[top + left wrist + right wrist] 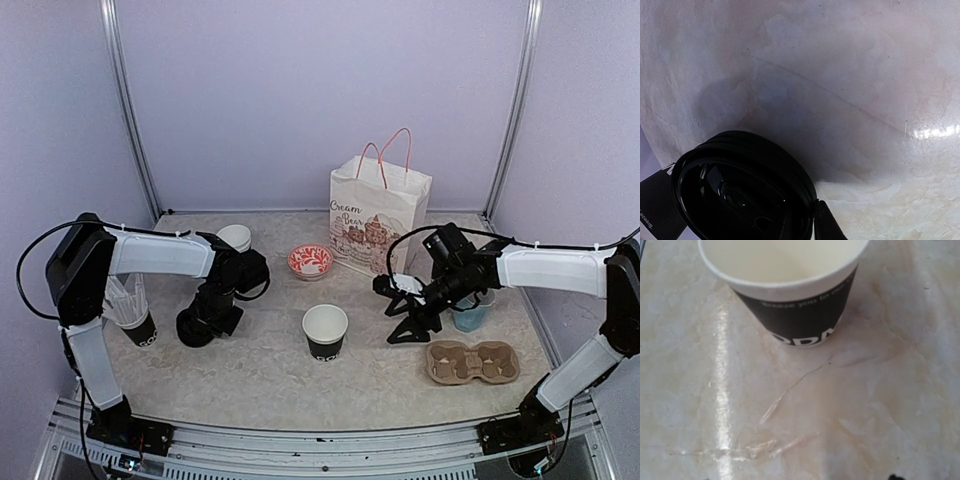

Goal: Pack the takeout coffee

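A black paper cup (325,332) with white lettering stands lidless at the table's middle; the right wrist view shows this cup (790,290) from close by, white inside. A second lidless cup (235,238) stands behind my left arm. A black plastic lid (195,328) lies on the table at the left. My left gripper (207,318) is down on it. In the left wrist view one finger (827,225) presses against the rim of the lid (740,190), and the other finger is hidden. My right gripper (397,310) hangs open and empty, right of the middle cup.
A black cup of white straws (135,320) stands at the far left, its side (655,210) beside the lid. A red patterned bowl (310,262) and a white paper bag (378,215) sit at the back. A light-blue mug (470,312) and a cardboard cup carrier (472,362) are at the right.
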`<action>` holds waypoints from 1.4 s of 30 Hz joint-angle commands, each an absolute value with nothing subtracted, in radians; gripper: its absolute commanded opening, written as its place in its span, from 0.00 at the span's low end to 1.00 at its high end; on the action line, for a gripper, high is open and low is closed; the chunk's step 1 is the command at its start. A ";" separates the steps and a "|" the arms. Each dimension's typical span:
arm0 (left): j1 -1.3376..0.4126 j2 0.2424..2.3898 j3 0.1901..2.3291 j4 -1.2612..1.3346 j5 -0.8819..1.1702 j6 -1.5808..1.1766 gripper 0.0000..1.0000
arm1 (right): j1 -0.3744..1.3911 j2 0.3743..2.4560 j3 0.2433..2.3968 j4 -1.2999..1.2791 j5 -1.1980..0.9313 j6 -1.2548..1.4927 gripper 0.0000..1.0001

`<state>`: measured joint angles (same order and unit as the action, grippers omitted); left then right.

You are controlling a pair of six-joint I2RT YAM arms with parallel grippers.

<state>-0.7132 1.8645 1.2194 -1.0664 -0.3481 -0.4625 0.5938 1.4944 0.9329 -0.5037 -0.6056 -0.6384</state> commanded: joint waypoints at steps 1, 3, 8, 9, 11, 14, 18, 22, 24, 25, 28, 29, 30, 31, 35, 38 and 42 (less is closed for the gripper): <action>-0.707 1.854 1.239 -1.071 -0.341 -0.459 0.15 | 0.588 1.511 0.928 -0.516 -0.618 -0.645 0.75; -0.707 1.845 1.244 -1.077 -0.341 -0.460 0.13 | 0.587 1.513 0.928 -0.516 -0.618 -0.644 0.75; -0.706 1.821 1.251 -1.088 -0.305 -0.454 0.11 | 0.588 1.520 0.932 -0.519 -0.621 -0.644 0.74; -0.705 1.811 1.254 -1.086 -0.287 -0.450 0.11 | 0.589 1.522 0.931 -0.520 -0.621 -0.643 0.74; -0.700 1.798 1.258 -1.087 -0.270 -0.447 0.11 | 0.589 1.523 0.934 -0.520 -0.621 -0.644 0.74; -0.692 1.776 1.266 -1.095 -0.268 -0.442 0.10 | 0.589 1.525 0.934 -0.522 -0.623 -0.643 0.74; -0.676 1.763 1.257 -1.098 -0.266 -0.432 0.09 | 0.591 1.524 0.936 -0.522 -0.624 -0.644 0.75; -0.669 1.759 1.238 -1.080 -0.247 -0.416 0.16 | 0.591 1.522 0.935 -0.524 -0.625 -0.644 0.75; -0.662 1.759 1.230 -1.071 -0.239 -0.411 0.13 | 0.591 1.522 0.935 -0.525 -0.626 -0.644 0.75; -0.660 1.759 1.228 -1.065 -0.237 -0.408 0.09 | 0.591 1.522 0.936 -0.524 -0.626 -0.644 0.74; -0.658 1.757 1.226 -1.063 -0.233 -0.408 0.04 | 0.591 1.522 0.934 -0.525 -0.626 -0.644 0.74; -0.658 1.758 1.226 -1.064 -0.234 -0.409 0.04 | 0.591 1.522 0.933 -0.525 -0.626 -0.644 0.75; -0.657 1.759 1.226 -1.067 -0.237 -0.413 0.06 | 0.590 1.522 0.934 -0.525 -0.627 -0.643 0.74; -0.657 1.759 1.224 -1.071 -0.242 -0.415 0.09 | 0.590 1.522 0.934 -0.525 -0.627 -0.644 0.74; -0.653 1.768 1.215 -1.072 -0.265 -0.423 0.27 | 0.591 1.525 0.936 -0.527 -0.627 -0.645 0.75; -0.644 1.777 1.215 -1.065 -0.276 -0.429 0.27 | 0.591 1.526 0.936 -0.528 -0.627 -0.645 0.75; -0.639 1.792 1.218 -1.054 -0.266 -0.419 0.21 | 0.591 1.526 0.936 -0.529 -0.627 -0.646 0.75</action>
